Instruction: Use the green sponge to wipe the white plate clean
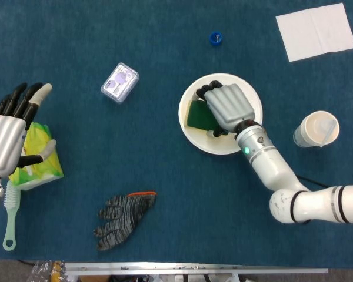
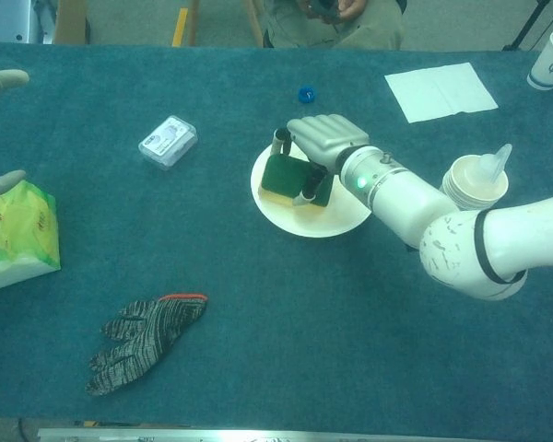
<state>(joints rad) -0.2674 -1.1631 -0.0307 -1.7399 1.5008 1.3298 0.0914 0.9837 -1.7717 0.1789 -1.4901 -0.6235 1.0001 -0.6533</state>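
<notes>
Blue table: green sponge [image 1: 195, 114] (yellow-backed).
</notes>
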